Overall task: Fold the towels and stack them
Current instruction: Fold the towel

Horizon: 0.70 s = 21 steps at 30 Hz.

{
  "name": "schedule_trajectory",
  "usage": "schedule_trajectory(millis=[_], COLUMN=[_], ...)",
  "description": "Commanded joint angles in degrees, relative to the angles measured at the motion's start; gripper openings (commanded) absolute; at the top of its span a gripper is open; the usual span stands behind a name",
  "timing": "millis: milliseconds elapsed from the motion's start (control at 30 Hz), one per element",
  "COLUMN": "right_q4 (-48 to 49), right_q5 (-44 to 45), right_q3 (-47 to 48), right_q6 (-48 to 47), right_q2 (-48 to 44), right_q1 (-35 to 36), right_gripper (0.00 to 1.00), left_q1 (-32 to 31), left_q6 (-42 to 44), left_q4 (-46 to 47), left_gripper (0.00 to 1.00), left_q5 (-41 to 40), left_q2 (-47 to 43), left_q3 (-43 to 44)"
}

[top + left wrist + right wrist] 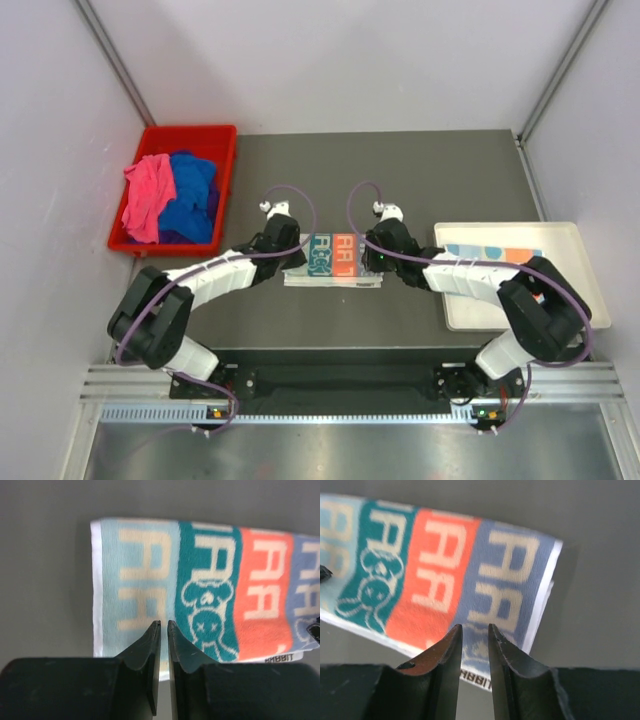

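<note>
A folded towel [333, 258] with teal, orange and blue panels and cream lettering lies flat at the table's middle. My left gripper [300, 255] hangs over its left end. In the left wrist view its jaws [164, 625] stand a thin slit apart, with nothing between them and the towel [210, 580] below. My right gripper [372, 258] hangs over the right end. Its jaws [475, 626] are a little wider apart above the blue panel of the towel [445, 570], also with nothing held. A pink towel [148, 195] and a royal blue towel [195, 190] lie crumpled in the red bin.
The red bin [190, 130] stands at the far left of the dark table. A white tray [575, 300] sits at the right with a folded patterned towel [495, 252] inside it. Grey walls close in both sides.
</note>
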Motion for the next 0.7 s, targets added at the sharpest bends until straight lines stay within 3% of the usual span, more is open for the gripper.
schedule_trajectory(millis=[0, 300, 667], right_q4=[1.82, 3.84, 2.26], right_q5=[0.43, 0.26, 1.05], right_q3=[-3.37, -11.29, -12.25], right_q6=[2.20, 4.58, 4.14], right_q2=[-1.48, -4.91, -8.69], right_q1=[2.13, 2.93, 2.93], right_gripper=[0.27, 0.27, 0.27], left_q1=[-1.72, -2.95, -2.95], left_q6=[-2.60, -4.97, -4.36], left_q4=[-2.24, -1.36, -3.47], left_gripper=[0.15, 0.14, 0.12], left_q5=[-2.97, -2.89, -3.94], left_q2=[-1.68, -4.50, -5.99], left_q3=[-2.31, -9.35, -8.83])
